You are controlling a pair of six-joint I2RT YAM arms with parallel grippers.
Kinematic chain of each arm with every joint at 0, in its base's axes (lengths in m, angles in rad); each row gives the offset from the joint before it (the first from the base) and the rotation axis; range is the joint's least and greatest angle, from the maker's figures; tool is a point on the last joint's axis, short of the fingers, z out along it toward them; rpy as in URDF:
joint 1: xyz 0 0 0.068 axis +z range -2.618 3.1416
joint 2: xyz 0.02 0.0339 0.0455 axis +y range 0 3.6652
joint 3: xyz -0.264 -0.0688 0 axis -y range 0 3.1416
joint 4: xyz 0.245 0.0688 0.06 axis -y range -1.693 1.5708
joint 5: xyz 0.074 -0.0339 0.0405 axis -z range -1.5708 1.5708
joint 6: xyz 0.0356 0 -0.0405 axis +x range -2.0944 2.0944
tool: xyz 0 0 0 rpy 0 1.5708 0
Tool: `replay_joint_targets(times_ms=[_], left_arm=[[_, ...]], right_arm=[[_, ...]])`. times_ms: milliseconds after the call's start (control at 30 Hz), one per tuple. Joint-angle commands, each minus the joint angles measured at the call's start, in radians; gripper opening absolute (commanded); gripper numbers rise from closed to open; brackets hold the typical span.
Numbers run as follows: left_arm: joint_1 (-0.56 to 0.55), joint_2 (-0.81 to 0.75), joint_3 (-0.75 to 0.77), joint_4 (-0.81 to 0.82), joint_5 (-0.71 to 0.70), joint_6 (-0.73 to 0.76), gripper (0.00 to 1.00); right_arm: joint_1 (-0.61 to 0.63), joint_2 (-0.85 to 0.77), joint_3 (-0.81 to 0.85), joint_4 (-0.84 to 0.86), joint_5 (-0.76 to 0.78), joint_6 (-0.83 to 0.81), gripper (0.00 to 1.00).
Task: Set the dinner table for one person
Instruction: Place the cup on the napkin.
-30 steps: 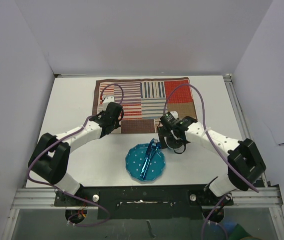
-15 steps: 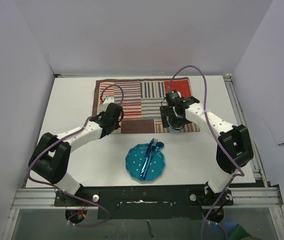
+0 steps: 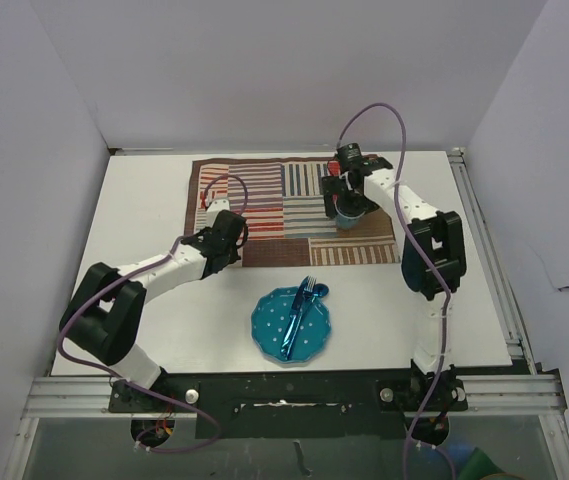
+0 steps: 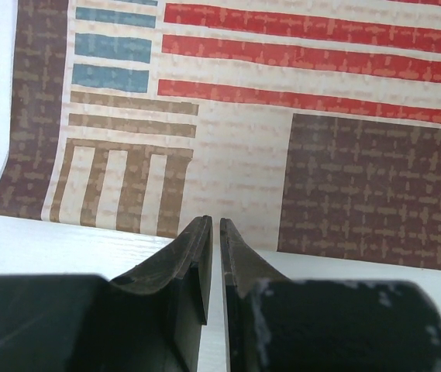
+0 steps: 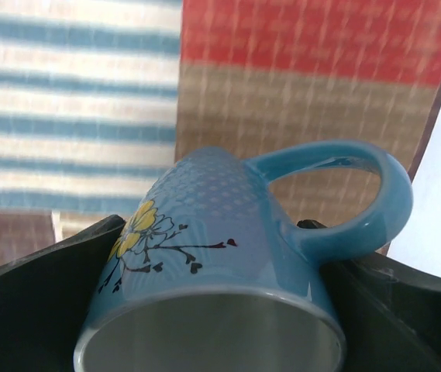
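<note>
A blue mug with a yellow flower hangs over the far-right patches of the striped cloth mat. My right gripper is shut on its body, handle to the right, mouth toward the wrist camera. A blue dotted plate lies on the white dinner table near the front, with a blue fork and knife across it. My left gripper is shut with nothing between its jaws, low over the mat's near-left edge.
Aluminium rails run along the table's right side and front. White walls enclose the left, back and right. The right arm's purple cable arcs above the mat's far edge.
My right arm has carried the mug from beside the plate away to the far-right part of the mat. The left arm has hardly moved.
</note>
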Motion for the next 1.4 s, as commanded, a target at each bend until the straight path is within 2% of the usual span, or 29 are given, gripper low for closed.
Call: replay_joint_targets(times_ms=[0,167,333,667,1200,1367], left_arm=[[-0.004,-0.003,0.014,0.049,-0.009,0.001,0.11],[-0.003,0.017,0.030,0.048,-0.012,0.011,0.11],[-0.003,0.065,0.044,0.063,-0.008,0.015,0.11],[-0.004,0.194,0.094,0.077,0.016,0.017,0.10],[-0.004,0.207,0.105,0.087,0.018,0.023,0.10],[-0.012,0.189,0.104,0.112,0.073,0.017,0.10]], right_arm=[[-0.064,0.083,0.227,0.018,-0.054,-0.049,0.00],[-0.096,0.225,0.471,-0.041,-0.076,-0.082,0.00],[-0.141,0.306,0.579,-0.013,-0.091,-0.100,0.00],[-0.185,0.376,0.581,0.022,-0.121,-0.108,0.00],[-0.201,0.411,0.580,0.040,-0.141,-0.095,0.00],[-0.201,0.414,0.573,0.047,-0.146,-0.103,0.00]])
